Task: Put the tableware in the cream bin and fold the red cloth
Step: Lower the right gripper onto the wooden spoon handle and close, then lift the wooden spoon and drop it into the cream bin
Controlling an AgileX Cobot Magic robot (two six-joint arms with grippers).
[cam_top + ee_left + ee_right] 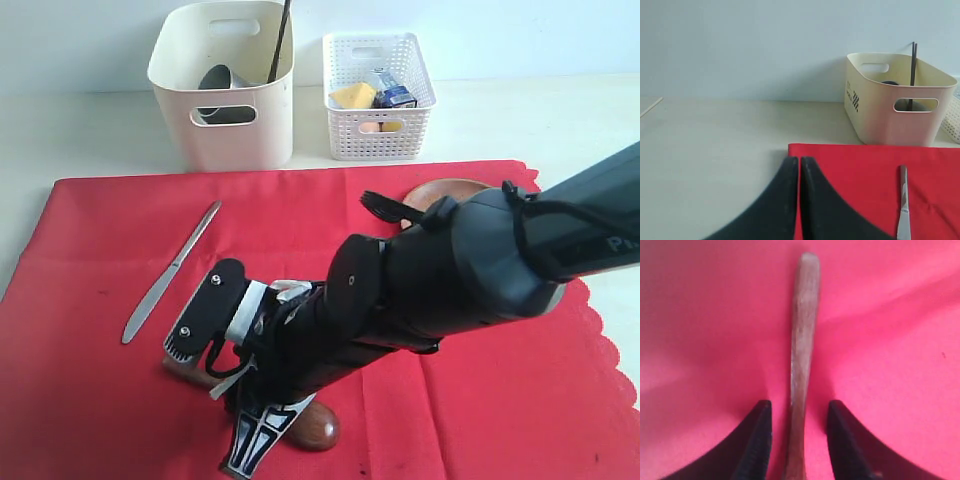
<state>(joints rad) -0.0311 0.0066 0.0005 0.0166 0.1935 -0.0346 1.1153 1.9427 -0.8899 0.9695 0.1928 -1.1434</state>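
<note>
Found the red cloth (480,400) spread flat and unfolded over the pale table (90,140). Saw the right gripper (799,407) low over the dark wooden spoon (315,425) at 7 o'clock on the cloth, released, straddling the handle with red showing on either side. Spotted the silver table knife (170,270) at 9 o'clock, apart from the spoon. Made out the round brown plate (450,188) at 2 o'clock, half hidden behind the arm. Placed the cream bin (240,140) at 11 o'clock, just beyond the cloth's far edge, with the dark chopsticks (280,40) standing inside beside something grey, too unclear to name. Noted the white lattice basket (378,140) of food just past 12 o'clock, beside the bin. Found the left gripper (799,170) clenched on nothing.
</note>
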